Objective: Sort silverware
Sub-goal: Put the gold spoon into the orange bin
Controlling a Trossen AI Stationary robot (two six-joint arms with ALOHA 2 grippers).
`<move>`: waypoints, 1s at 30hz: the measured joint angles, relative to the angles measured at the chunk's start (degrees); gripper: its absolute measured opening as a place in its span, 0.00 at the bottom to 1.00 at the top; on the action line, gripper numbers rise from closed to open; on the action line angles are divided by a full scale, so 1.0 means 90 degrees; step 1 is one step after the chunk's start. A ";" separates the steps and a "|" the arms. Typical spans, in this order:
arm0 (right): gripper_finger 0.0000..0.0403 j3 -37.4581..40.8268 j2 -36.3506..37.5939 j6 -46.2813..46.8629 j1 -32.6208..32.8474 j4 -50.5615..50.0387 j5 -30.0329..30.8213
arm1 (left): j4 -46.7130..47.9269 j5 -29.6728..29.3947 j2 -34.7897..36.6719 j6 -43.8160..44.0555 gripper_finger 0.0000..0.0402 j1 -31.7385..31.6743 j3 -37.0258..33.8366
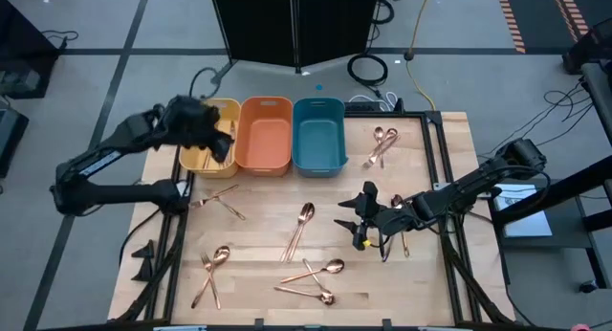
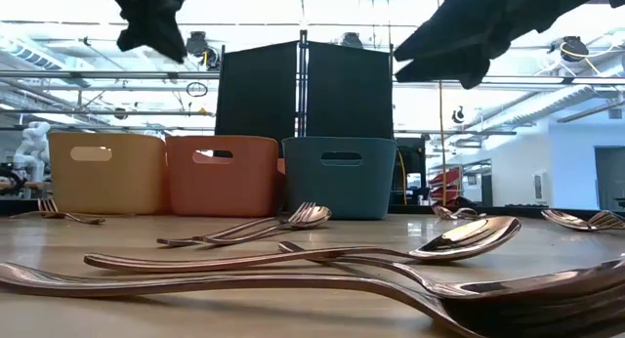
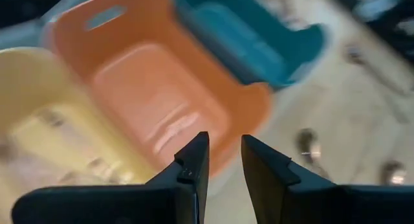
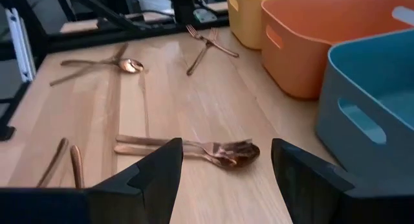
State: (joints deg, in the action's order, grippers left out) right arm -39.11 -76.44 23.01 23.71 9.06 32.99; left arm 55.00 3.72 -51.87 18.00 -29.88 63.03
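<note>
over the yellow bin at the bench's far left, the left gripper hovers with its fingers a little apart and nothing between them; a few pieces of silverware lie inside that bin. beside it sit the orange bin and the teal bin. more copper forks and spoons lie scattered over the bench, with a small pile near the far right corner. toward the right edge, the right gripper hangs well above the bench, fingers spread wide and empty, facing a fork and spoon pair on the wood.
</note>
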 joint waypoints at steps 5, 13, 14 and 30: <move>0.56 0.0000 0.0002 -0.0169 -0.0001 0.0167 -0.0004 | -0.1585 -0.0170 0.0568 0.0581 0.21 0.1212 -0.1108; 0.56 0.0000 0.0002 0.0042 -0.0001 0.0497 -0.0009 | -0.4527 -0.0309 0.0346 0.0731 0.21 0.2635 -0.2695; 0.56 0.0000 0.0002 0.0053 -0.0001 0.0498 -0.0009 | -0.4932 -0.0325 0.0238 0.0691 0.21 0.2818 -0.2810; 0.56 0.0000 0.0002 0.0407 0.0028 0.0464 -0.1632 | -0.8608 -0.1048 -0.2638 -0.0421 0.21 0.5036 -0.2986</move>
State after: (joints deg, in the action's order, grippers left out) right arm -39.11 -76.42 26.67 23.96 13.24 18.30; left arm -22.48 -5.72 -75.61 14.21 15.44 36.16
